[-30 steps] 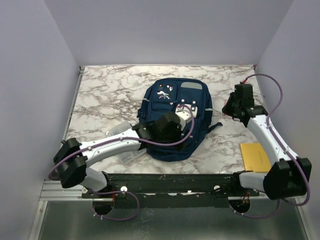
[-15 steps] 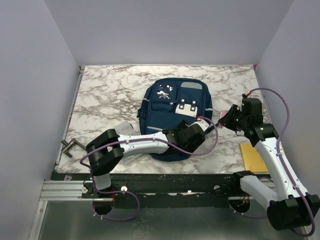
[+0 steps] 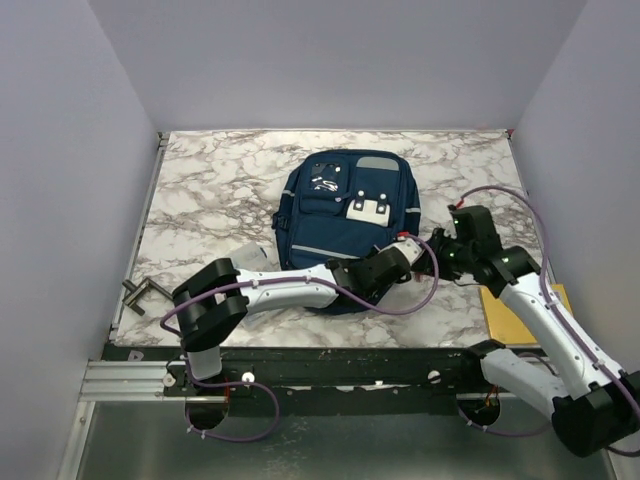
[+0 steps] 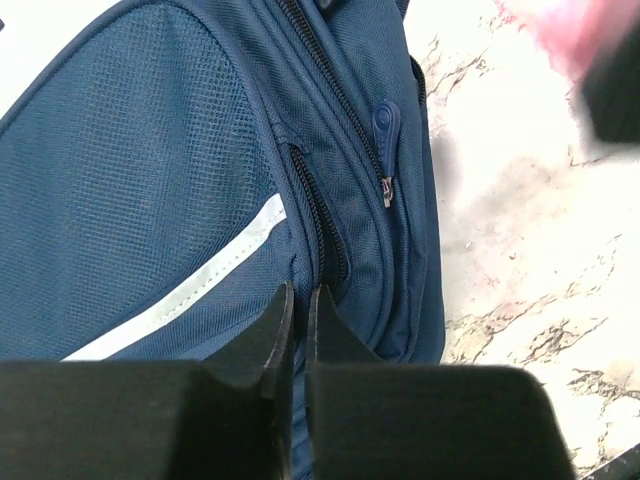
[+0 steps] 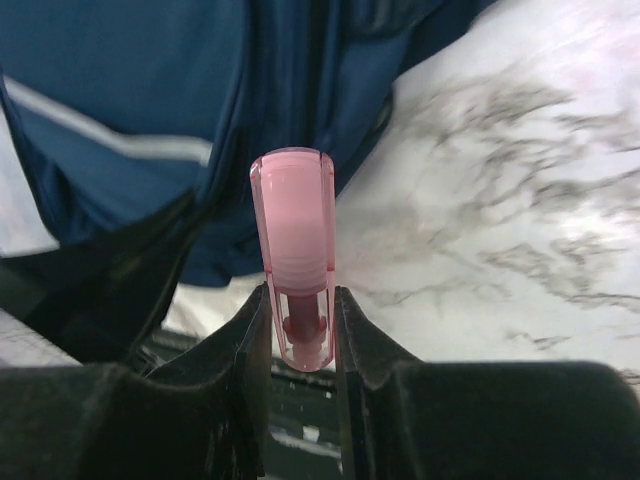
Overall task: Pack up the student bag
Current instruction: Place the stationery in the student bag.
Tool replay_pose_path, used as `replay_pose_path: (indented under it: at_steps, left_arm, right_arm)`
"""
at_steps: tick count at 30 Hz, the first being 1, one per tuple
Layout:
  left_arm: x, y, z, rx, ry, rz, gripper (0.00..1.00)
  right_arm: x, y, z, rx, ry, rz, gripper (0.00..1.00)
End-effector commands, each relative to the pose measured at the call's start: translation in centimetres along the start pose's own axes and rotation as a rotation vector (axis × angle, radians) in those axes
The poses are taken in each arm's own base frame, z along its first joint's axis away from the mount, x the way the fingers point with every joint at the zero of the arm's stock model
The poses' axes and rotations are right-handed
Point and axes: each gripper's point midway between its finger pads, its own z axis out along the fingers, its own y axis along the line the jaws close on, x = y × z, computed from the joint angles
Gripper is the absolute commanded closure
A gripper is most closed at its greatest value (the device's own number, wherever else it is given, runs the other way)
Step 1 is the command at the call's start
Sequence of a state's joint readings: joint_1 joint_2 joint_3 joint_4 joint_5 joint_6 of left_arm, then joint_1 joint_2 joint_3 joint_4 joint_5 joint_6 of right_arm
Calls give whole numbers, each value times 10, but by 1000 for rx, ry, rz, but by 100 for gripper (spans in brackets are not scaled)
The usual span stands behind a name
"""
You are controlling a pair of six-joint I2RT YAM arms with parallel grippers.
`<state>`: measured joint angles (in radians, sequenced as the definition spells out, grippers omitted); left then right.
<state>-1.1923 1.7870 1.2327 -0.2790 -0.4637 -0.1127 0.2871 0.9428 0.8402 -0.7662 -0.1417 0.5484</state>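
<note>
From above, the left arm [image 3: 290, 285] lies over the near end of the student bag [image 3: 350, 200] and hides it; a pale clear thing [image 3: 246, 254] peeks out behind that arm, too little to tell what it is; the right arm [image 3: 535, 300] covers part of a flat yellow thing [image 3: 503, 322]; in the left wrist view the bag runs off the top and left edges; it is not clear if the left claw [image 4: 297, 305] pinches any cloth; a pink blur [image 4: 560, 28] and a dark blur [image 4: 612, 95] sit in the top right corner; in the right wrist view the bottom of the pink thing [image 5: 293, 230] shows between the right claw's fingers, and the bag behind is blurry.
</note>
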Motion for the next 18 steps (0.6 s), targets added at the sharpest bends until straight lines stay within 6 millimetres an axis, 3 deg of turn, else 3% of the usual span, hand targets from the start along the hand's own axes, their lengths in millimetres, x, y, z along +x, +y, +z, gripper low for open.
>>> replay_pose_path:
  at_steps: [1, 7, 11, 18]
  left_arm:
    - [-16, 22, -18, -17, -51, -40, 100]
    - [-39, 29, -40, 43, -128, -113, 100]
    - [-51, 31, -56, 99, -182, -144, 100]
    - [-58, 35, -69, 139, -228, -189, 100]
  right_arm:
    - [44, 14, 6, 22, 126, -67, 99]
    - [72, 24, 20, -57, 172, -96, 99]
    - [85, 46, 27, -144, 174, -160, 99]
    - [74, 84, 28, -327, 84, -56, 99]
